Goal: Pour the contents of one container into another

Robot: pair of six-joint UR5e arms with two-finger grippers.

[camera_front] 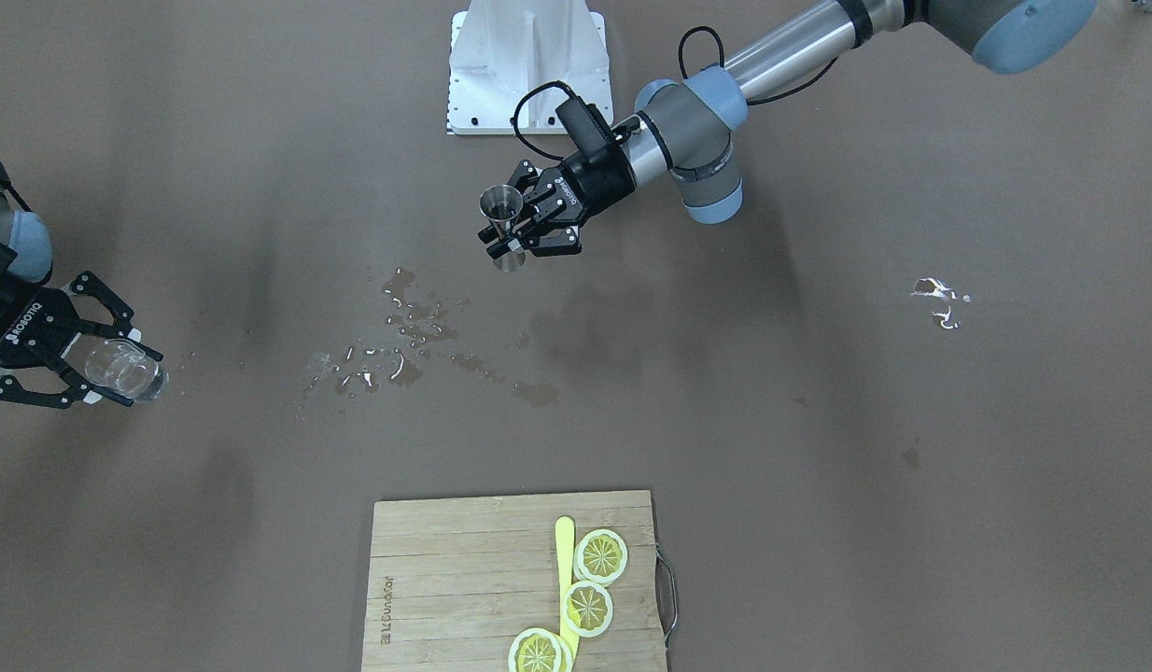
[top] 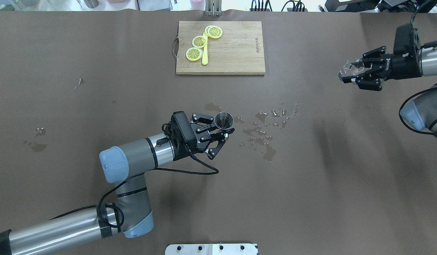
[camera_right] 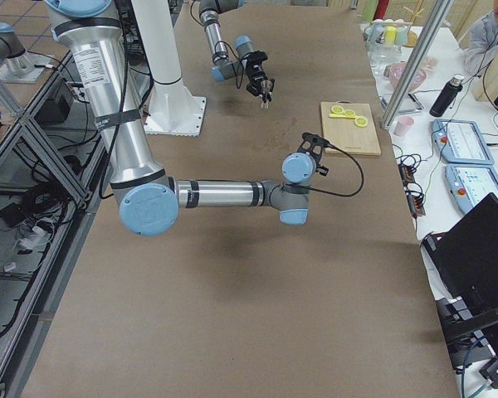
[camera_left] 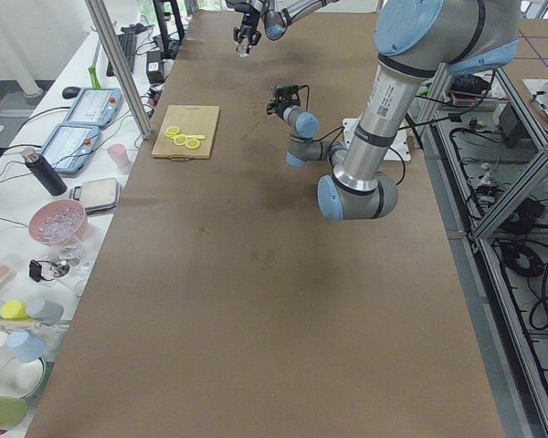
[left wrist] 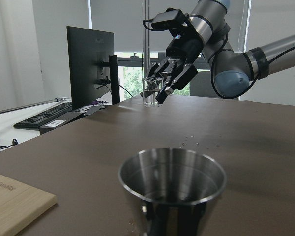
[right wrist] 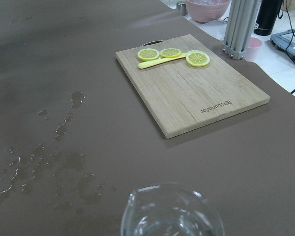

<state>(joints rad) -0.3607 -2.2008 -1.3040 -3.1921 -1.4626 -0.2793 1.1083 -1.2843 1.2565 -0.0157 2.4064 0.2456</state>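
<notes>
overhead exterior gives me the layout. my left gripper is closed on the narrow waist of the steel jigger, near the middle of the table. my right gripper is clamped around the small clear glass, far out at the right edge. the two are well apart.

the jigger stands upright, its long axis vertical and its open cup facing up, and it seems to be held clear of the table top. in the left wrist-mounted view the glass looks upright too and is held above the surface, with a finger on either side of its wall. i cannot tell how much liquid is in it.

what the pour turns on is this: the glass lies to the right of the jigger and somewhat farther away, with a wet patch on the table between them. so i judge the right arm must carry the glass left across that stretch. it must set the rim just above the jigger's mouth, then tip it leftward. the jigger's mouth is small, so a miss looks easy. the cutting board with its lemon slices sits at the far edge, out of that path.
</notes>
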